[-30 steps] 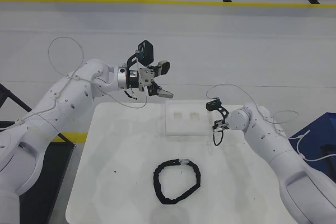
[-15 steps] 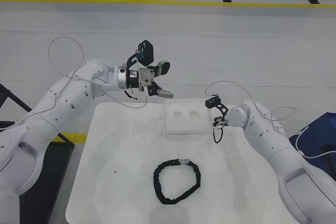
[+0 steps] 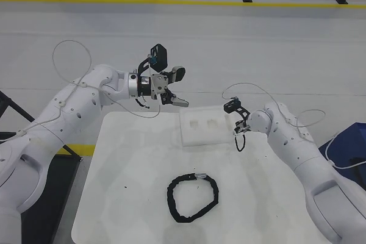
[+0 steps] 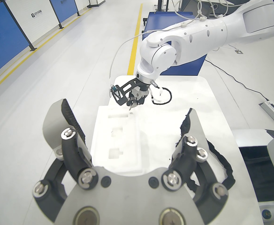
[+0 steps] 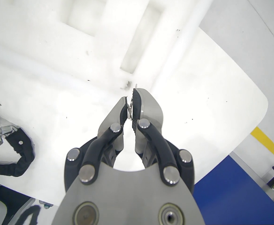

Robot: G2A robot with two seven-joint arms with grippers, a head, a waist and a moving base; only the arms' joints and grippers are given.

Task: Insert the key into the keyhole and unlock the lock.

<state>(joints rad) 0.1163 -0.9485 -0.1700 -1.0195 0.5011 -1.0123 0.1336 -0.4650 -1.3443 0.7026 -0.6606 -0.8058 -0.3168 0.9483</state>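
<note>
Lock (image 3: 192, 196): lies coiled on the table (image 3: 122, 183), nearest, well apart from both grippers. Beyond, at the foam (image 3: 201, 139) edge: key (image 5: 130, 111) pinched edge-on in the right gripper (image 5: 130, 94), pads closed on it, just above the foam. Sits a touch farther back than a second ago; likely means pickup done, carry to the lock next. Farthest: left gripper (image 3: 179, 88) hanging wide open, empty, over the table's far edge.

Bright, even light glares off the white foam block (image 5: 45, 54); shadows are soft; wrist views bow at edges.
</note>
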